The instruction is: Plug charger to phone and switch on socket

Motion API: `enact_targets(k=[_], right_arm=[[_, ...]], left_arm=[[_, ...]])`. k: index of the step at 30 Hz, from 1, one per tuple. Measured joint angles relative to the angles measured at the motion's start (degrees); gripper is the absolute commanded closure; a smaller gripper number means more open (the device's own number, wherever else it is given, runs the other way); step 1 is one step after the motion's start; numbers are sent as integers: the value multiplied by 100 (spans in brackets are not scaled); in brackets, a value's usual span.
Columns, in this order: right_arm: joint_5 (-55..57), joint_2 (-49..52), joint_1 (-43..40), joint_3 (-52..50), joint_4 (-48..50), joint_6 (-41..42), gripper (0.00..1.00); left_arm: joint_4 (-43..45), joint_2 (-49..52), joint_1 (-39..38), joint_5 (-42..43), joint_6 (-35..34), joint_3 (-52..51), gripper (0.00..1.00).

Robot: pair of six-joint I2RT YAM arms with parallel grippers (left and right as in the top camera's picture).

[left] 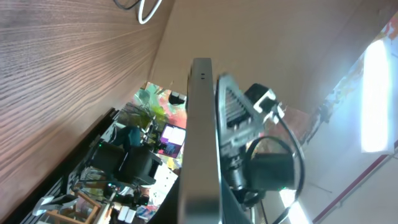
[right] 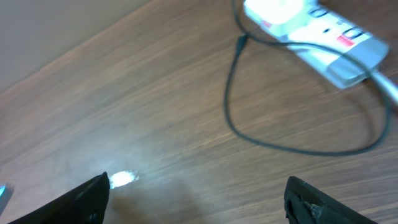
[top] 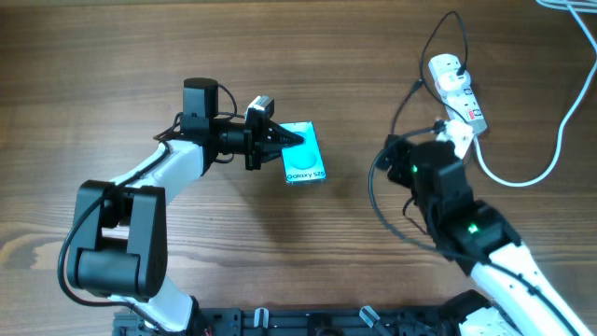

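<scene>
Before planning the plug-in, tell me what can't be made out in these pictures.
Charger tip: overhead, cable disappears under the right arm; right wrist, the tip is blurred against the cable's loop.
Socket switch position: too small overhead, blurred in right wrist.
Phone port: blurred in left wrist.

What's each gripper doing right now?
Left gripper: closed on the phone.
Right gripper: open, holding nothing.

Turquoise phone [top: 304, 152], black charger [right: 226, 99], white red-marked socket [top: 459, 91], brown wood-grain table [top: 93, 56]
</scene>
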Motion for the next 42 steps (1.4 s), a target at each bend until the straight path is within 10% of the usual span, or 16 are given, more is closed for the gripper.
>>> enact_targets(k=[14,28,37,42], right_arm=[[-341,4177,-1427,1978,1303,-1196,2],[-737,5880,-1530,2035,3560,-1443,30],[-935,6264,-1550,2131,4269,-1998,94],[-1714,6201,-1572,2317,3580,-2173,95]], left_arm=[[0,0,0,-125,26,0,96],[-22,0,0,-190,24,0,96],[-94,0,0,-195,24,0,96],[-155,0,0,-197,24,0,96]])
